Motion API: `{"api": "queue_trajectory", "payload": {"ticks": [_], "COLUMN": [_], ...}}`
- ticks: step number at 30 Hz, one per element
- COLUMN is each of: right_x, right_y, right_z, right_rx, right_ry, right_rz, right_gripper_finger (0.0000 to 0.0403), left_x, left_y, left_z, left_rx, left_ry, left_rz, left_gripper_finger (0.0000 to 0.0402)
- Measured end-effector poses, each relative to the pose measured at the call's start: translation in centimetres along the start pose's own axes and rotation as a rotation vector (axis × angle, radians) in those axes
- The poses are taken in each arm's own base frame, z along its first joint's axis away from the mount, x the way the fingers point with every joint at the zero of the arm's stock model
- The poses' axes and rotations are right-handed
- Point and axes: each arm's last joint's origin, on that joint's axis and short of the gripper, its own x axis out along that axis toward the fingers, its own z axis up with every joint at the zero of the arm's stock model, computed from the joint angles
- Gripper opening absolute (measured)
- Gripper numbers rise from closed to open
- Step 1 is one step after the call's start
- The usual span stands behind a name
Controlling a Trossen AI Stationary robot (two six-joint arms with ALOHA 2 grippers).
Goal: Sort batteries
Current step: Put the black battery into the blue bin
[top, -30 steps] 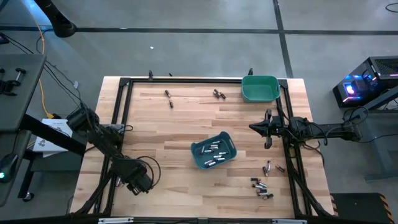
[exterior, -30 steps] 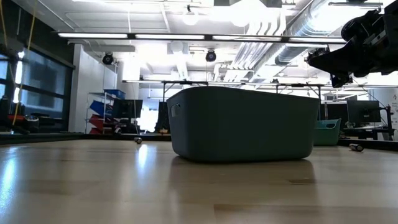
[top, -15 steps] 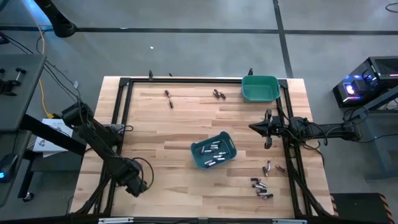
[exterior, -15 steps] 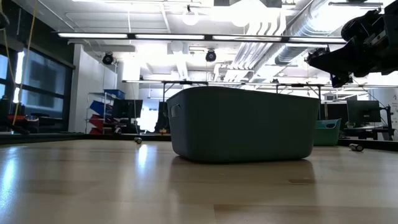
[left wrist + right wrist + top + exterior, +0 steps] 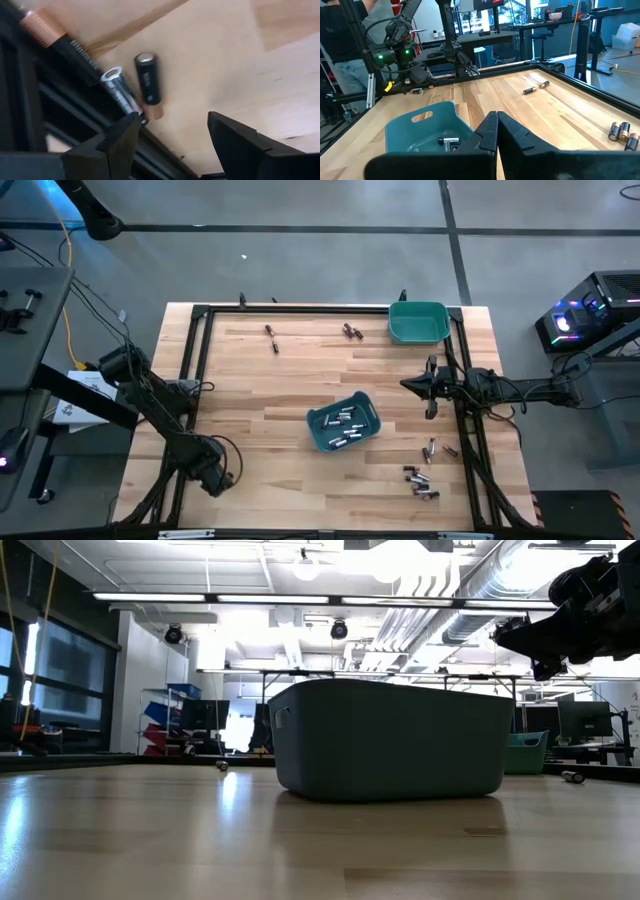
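Observation:
Three batteries show in the left wrist view beside the black frame rail (image 5: 30, 115): a black cell (image 5: 148, 85), a silvery cell (image 5: 120, 92) and a copper-topped cell (image 5: 55, 37), all lying on their sides on the wood. My left gripper (image 5: 172, 132) hovers open just above them at the table's near left (image 5: 207, 475). More batteries lie in the blue bin (image 5: 343, 422), at the far side (image 5: 350, 332) and at the near right (image 5: 420, 480). My right gripper (image 5: 415, 385) waits shut, level, at the right side, above the table (image 5: 530, 640).
A green bin (image 5: 417, 321) stands at the far right corner. The black frame rail runs around the table's edges, close beside my left gripper. The blue bin (image 5: 390, 740) sits mid-table. Bare wood (image 5: 260, 390) lies between the left rail and the blue bin.
My left gripper has moved toward the table's left edge, up to the frame rail, and has rolled about its own axis, staying open. The right arm and the bins have kept still.

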Motion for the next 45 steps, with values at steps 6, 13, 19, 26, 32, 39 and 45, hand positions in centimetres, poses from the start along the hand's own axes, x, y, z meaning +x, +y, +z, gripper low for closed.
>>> {"api": "queue_trajectory", "payload": {"ticks": [6,13,19,26,32,39,45], "right_x": [0.0,0.0,0.0,0.0,0.0,0.0,0.0], "right_y": [0.0,0.0,0.0,0.0,0.0,0.0,0.0], "right_z": [0.0,0.0,0.0,0.0,0.0,0.0,0.0], "right_rx": [0.0,0.0,0.0,0.0,0.0,0.0,0.0], "right_ry": [0.0,0.0,0.0,0.0,0.0,0.0,0.0], "right_rz": [0.0,0.0,0.0,0.0,0.0,0.0,0.0], "right_gripper_finger": [0.0,0.0,0.0,0.0,0.0,0.0,0.0], "left_x": [0.0,-0.3,-1.2,-1.1,-0.7,0.1,0.1], "left_y": [-0.3,-0.6,-1.2,-0.4,0.1,0.1,-0.2], "left_z": [0.1,0.0,-0.2,-0.1,0.3,0.7,0.6], "left_rx": [0.005,0.005,0.008,-0.05,-0.022,-0.018,-0.008], "left_ry": [-0.066,-0.095,-0.187,-0.177,-0.173,-0.16,-0.152], "left_rz": [-0.046,-0.072,-0.124,-0.037,0.004,-0.035,-0.066], "left_gripper_finger": [0.0232,0.0232,0.0232,0.0232,0.0228,0.0196,0.0148]}}
